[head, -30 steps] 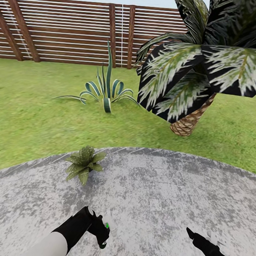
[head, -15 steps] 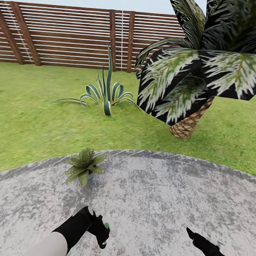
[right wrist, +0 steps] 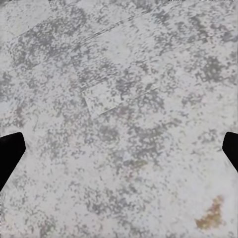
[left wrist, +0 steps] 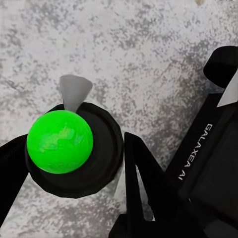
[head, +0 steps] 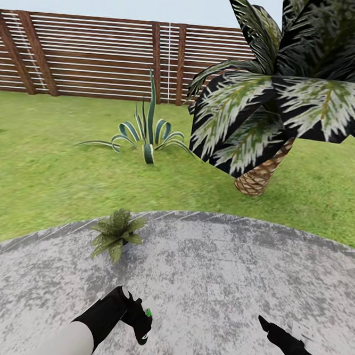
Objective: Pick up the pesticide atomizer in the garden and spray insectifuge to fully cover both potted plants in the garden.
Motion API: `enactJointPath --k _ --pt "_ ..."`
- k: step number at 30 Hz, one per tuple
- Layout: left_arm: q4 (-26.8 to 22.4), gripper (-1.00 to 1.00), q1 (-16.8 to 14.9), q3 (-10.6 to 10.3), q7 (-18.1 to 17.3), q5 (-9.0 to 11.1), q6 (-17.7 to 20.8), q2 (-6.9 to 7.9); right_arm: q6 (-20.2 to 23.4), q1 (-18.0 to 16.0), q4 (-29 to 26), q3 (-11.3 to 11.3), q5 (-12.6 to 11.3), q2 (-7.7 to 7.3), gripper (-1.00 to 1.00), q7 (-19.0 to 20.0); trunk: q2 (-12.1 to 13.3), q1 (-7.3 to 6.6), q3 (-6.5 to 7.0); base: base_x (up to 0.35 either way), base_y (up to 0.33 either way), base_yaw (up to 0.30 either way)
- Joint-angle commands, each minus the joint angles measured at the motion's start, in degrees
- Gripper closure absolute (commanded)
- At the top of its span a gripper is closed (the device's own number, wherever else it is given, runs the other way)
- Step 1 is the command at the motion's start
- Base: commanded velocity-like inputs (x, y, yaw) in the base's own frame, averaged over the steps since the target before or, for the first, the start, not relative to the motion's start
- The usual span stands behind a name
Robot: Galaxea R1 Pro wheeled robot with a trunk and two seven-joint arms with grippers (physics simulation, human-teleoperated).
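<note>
My left gripper [head: 143,324] hangs low over the grey paving, shut on the pesticide atomizer [head: 146,314]. In the left wrist view the atomizer [left wrist: 74,148] is a black round body with a bright green cap and a grey cone nozzle, and black fingers [left wrist: 136,183] flank it. One potted plant [head: 114,232], a low rosette of dull-green leaves, sits at the paving's edge ahead and slightly left of that gripper. My right gripper [head: 280,327] is low on the right and open. Its fingertips sit wide apart over bare paving [right wrist: 119,124].
A round grey paved patch [head: 217,277] lies under both arms, with lawn [head: 39,172] beyond it. A striped agave [head: 147,135] grows straight ahead on the grass. A big palm [head: 268,110] overhangs the right side. A brown slatted fence [head: 91,58] closes the back.
The whole picture has slid downward a little, so the camera has tilted up and shows more sky. Both arms and the plant keep their places.
</note>
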Motion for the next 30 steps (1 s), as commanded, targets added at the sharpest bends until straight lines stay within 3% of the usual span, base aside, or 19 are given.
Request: enactJointPath --k 1,10,18,23,27,30 --pt "-0.1 1.0 0.0 -0.1 -0.3 -0.2 0.3 0.0 0.0 -0.1 -0.1 -0.4 0.4 0.05 -1.0 0.4 0.0 0.0 0.05 0.0 0.0 0.0" --pt "-0.1 1.0 0.0 0.0 -0.3 -0.2 0.3 0.06 0.0 -0.1 -0.1 -0.4 0.4 0.05 -1.0 0.4 0.0 0.0 0.87 0.0 0.0 0.0" --pt "-0.3 1.0 0.0 0.2 -0.3 -0.1 0.4 1.21 0.0 -0.1 -0.2 -0.4 0.4 0.05 -1.0 0.7 0.0 0.0 1.59 0.0 0.0 0.0" --pt "-2.6 1.0 0.0 4.4 -0.3 -0.1 1.2 1.4 0.0 -0.1 -0.2 -0.3 0.3 0.05 -1.0 0.7 0.0 0.0 1.67 0.0 0.0 0.0" --pt "-6.1 1.0 0.0 5.1 -0.6 -0.1 1.2 4.39 0.0 -0.1 -0.2 0.0 0.4 0.05 -1.0 0.8 0.0 0.0 1.68 0.0 0.0 0.0" --pt "-7.2 1.0 0.0 5.2 -0.7 -0.1 1.2 5.72 0.0 -0.1 -0.3 0.0 0.3 0.05 -1.0 0.8 0.0 0.0 1.68 0.0 0.0 0.0"
